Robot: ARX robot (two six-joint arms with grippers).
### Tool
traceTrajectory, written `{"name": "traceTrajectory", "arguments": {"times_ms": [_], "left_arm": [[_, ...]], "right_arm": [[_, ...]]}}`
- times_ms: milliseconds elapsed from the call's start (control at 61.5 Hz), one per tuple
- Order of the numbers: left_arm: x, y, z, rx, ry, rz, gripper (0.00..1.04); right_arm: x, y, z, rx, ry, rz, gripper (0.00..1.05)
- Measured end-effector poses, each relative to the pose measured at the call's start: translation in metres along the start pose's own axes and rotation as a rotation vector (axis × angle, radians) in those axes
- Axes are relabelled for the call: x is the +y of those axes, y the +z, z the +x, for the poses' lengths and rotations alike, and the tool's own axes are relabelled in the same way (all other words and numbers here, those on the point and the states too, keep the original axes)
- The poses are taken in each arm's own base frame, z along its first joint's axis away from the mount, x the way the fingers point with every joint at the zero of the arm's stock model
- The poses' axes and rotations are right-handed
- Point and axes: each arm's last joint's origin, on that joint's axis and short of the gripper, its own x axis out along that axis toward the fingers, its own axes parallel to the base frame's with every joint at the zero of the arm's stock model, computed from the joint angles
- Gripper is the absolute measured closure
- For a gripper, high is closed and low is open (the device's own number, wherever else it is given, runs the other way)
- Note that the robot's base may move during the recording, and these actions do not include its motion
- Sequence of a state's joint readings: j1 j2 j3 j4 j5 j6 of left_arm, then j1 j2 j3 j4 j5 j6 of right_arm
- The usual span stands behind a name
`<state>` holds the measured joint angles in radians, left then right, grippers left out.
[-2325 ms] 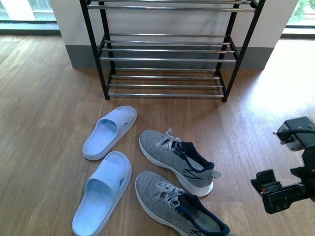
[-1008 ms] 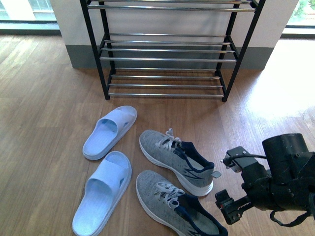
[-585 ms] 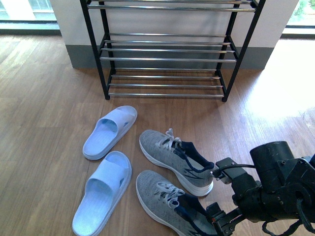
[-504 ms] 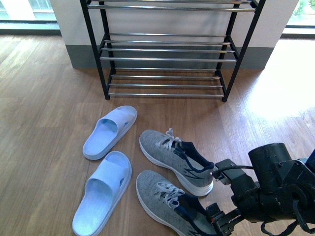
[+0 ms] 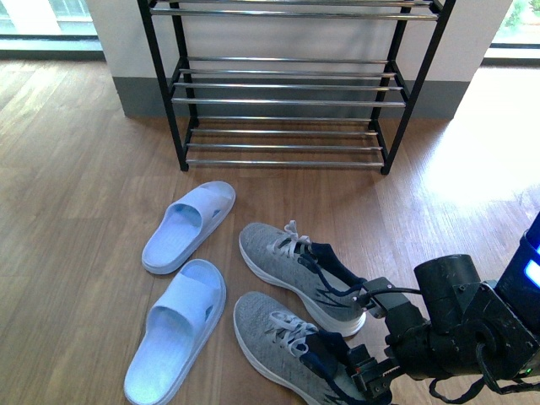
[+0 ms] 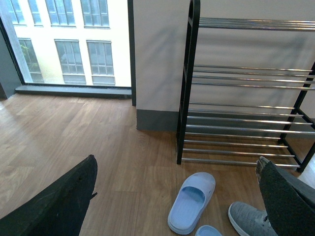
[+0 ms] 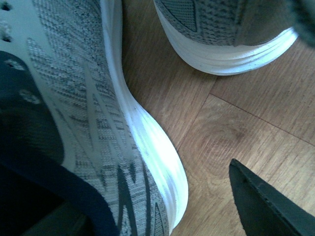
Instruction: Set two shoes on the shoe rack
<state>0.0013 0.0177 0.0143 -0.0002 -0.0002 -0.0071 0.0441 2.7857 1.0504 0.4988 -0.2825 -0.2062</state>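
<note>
We note right tool (image 5: 369, 333) open at near grey sneaker's (image 5: 274, 331) heel, gripping nothing; left tool (image 6: 167, 204) wide open, empty.

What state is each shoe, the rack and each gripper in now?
near grey sneaker: on the floor, upright, not gripped.
far grey sneaker: on floor, upright, untouched.
far blue slipper: on floor, untouched.
near blue slipper: on floor, untouched.
shoe rack: standing, no shoes on its visible tiers.
right gripper: open, low at the near sneaker's heel.
left gripper: open, holding nothing.
</note>
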Motion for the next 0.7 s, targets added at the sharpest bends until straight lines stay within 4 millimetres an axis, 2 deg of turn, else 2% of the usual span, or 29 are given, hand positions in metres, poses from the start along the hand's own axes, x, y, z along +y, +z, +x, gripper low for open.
{"name": "traceTrajectory", "arguments": {"times_ms": [390,569,699], "left_arm": [[0.0,0.0,0.0,0.0,0.0,0.0,0.09],[0.0,0.0,0.0,0.0,0.0,0.0,0.09],[0.0,0.0,0.0,0.0,0.0,0.0,0.09]], "right_arm": [[0.008,-0.004,-0.006,-0.012,0.052,-0.004,1.03],[0.005,-0.012,-0.026,-0.022,0.024,0.039,1.03],[0.001,-0.011,-0.059,-0.081,0.003,0.076,1.03]]}}
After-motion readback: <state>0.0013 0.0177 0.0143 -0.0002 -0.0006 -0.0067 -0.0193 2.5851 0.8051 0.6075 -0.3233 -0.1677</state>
